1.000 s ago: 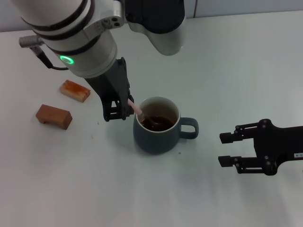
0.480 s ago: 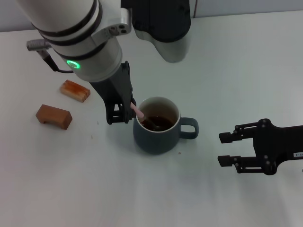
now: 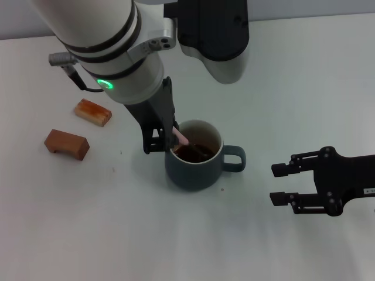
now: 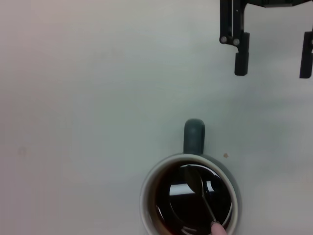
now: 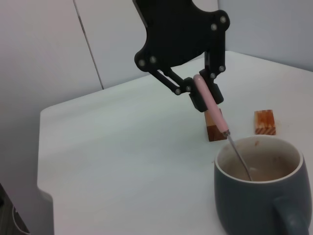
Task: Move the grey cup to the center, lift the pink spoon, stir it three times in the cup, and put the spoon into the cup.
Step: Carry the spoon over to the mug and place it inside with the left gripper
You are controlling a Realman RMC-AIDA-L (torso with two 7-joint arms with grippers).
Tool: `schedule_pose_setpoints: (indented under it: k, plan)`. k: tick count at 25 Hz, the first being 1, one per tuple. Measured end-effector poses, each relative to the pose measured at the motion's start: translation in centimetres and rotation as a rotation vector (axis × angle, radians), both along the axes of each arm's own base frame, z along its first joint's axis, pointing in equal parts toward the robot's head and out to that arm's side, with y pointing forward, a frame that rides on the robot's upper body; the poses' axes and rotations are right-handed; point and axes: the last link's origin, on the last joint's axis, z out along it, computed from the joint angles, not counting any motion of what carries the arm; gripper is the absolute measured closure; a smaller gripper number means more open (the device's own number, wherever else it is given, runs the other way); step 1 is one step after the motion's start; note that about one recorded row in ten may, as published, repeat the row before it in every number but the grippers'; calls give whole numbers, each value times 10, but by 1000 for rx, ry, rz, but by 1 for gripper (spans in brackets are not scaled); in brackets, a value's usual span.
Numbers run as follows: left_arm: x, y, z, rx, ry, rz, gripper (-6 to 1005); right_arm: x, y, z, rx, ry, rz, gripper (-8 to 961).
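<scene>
The grey cup (image 3: 190, 172) stands mid-table with brown liquid inside and its handle toward my right arm. My left gripper (image 3: 164, 140) is at the cup's left rim, shut on the pink spoon's (image 3: 179, 137) handle. The spoon slants down, with its bowl in the liquid. In the left wrist view the cup (image 4: 194, 137) is below, with the spoon's silver bowl (image 4: 194, 180) submerged. The right wrist view shows the left gripper (image 5: 203, 95) holding the spoon (image 5: 211, 105) over the cup (image 5: 261, 196). My right gripper (image 3: 281, 184) is open and empty, right of the cup.
Two brown rectangular blocks (image 3: 92, 112) (image 3: 66, 144) lie on the white table left of the cup. They also show in the right wrist view (image 5: 264, 122) (image 5: 214, 125) behind the cup. The right gripper's fingers (image 4: 241, 54) appear in the left wrist view beyond the cup's handle.
My left arm has shifted right and slightly nearer, carrying the spoon's handle closer over the cup's rim. The cup and right arm have not moved.
</scene>
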Motion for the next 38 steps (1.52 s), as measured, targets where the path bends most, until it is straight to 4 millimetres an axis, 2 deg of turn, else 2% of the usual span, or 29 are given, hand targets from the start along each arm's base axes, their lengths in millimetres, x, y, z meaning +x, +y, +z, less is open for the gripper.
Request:
schedule_pose_setpoints:
  k: [6,11,18,28,38]
  plan:
    - [1,5,-1,21,-20,-6,870,0,0,0,0,0,1,388]
    - [-5,12,-1,54,0,8,870,-1,1,0,1,1,3,388]
    - [-11,10,3,46,37,30,869,-1,1,0,1,1,3,388]
    - [-2,0,-1,-21,9,25,869,-2,2,0,2,1,6,388]
    - [-2,10,-8,11,-3,2,870,-3,2,0,2,5,7,389]
